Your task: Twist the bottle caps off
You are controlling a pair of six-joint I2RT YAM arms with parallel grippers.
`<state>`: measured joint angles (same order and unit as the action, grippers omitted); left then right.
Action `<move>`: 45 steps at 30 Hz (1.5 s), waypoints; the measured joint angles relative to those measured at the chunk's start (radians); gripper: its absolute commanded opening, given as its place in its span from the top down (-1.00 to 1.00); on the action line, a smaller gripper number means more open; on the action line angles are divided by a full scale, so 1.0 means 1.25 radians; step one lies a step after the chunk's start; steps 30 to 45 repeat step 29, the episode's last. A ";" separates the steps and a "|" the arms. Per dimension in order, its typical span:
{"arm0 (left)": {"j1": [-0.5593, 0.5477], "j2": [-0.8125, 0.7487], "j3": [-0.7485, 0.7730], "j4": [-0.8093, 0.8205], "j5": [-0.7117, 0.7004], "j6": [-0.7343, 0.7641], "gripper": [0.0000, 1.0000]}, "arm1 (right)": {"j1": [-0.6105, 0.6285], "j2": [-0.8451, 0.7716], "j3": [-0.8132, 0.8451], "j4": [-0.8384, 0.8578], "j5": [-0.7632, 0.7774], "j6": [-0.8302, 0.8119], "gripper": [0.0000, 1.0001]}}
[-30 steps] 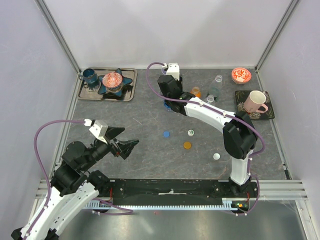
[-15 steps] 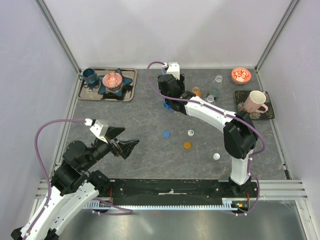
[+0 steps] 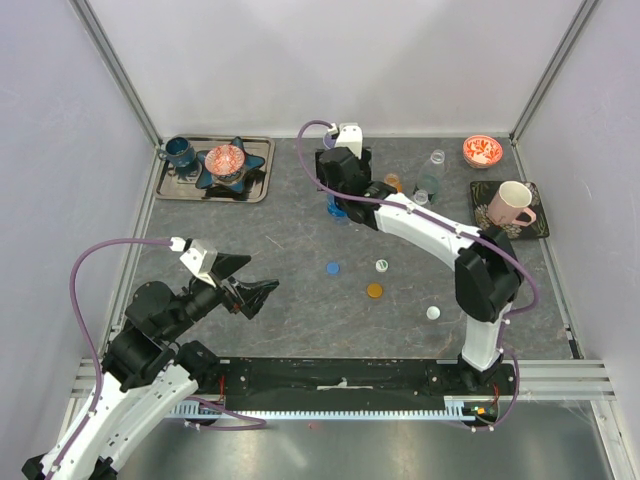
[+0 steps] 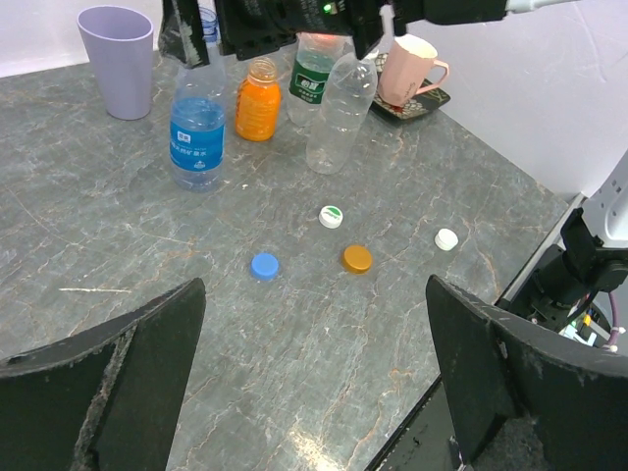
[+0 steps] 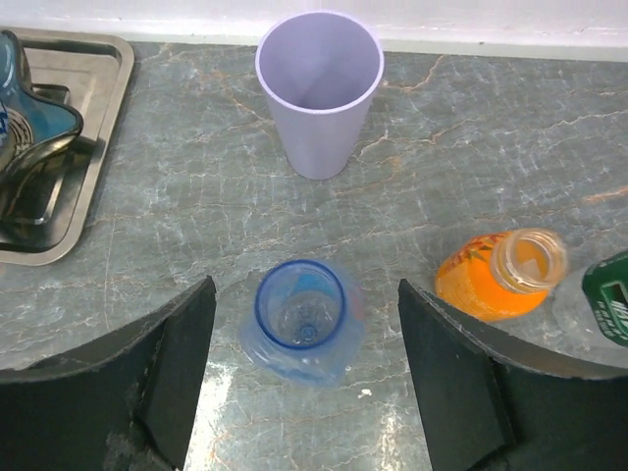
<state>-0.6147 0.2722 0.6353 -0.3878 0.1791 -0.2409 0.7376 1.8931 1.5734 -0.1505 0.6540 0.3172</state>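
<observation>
Top view: right gripper [image 3: 338,192] is hanging over the blue bottle [image 3: 337,209] at the far side of the table. Orange bottle [image 3: 393,183] and clear bottles [image 3: 430,180] are standing to its right. All four caps are lying loose mid-table: blue cap [image 3: 332,268], white-green cap [image 3: 382,265], orange cap [image 3: 374,291], white cap [image 3: 433,313]. Left gripper [image 3: 250,290] is hovering near-left, well apart from all of it.

Left wrist: jaws are standing wide, gripping nothing. Caps ahead, bottles behind them.

Right wrist: fingers are straddling the blue bottle's open neck, a gap showing on each side, nothing held. Lilac cup [image 5: 319,88] is sitting just beyond.

Risk: uncapping is looking finished, so the hazard is the pull-out. A finger clipping the neck would be tipping that bottle into the orange one or the cup. Going straight up is looking safest.
</observation>
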 measured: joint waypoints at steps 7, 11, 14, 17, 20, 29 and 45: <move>0.000 0.009 0.000 0.000 -0.011 0.000 -0.99 | 0.017 -0.164 -0.057 -0.012 -0.032 -0.002 -0.96; 0.000 0.030 0.001 -0.004 -0.042 -0.009 -0.99 | 0.036 -0.333 -0.114 -0.029 -0.044 -0.005 -0.96; 0.000 0.054 0.002 -0.009 -0.091 -0.034 -0.99 | 0.044 -0.511 -0.202 -0.035 -0.047 -0.007 -0.96; 0.000 0.107 0.012 -0.019 -0.146 -0.076 -0.99 | 0.046 -0.704 -0.318 -0.044 -0.051 -0.007 -0.96; 0.000 0.212 0.042 -0.045 -0.194 -0.153 -0.99 | 0.053 -0.869 -0.437 -0.063 -0.063 -0.001 -0.96; 0.000 0.431 0.087 -0.077 -0.224 -0.292 -0.99 | 0.058 -1.005 -0.595 -0.176 -0.074 0.016 -0.96; 0.000 0.431 0.087 -0.077 -0.224 -0.292 -0.99 | 0.058 -1.005 -0.595 -0.176 -0.074 0.016 -0.96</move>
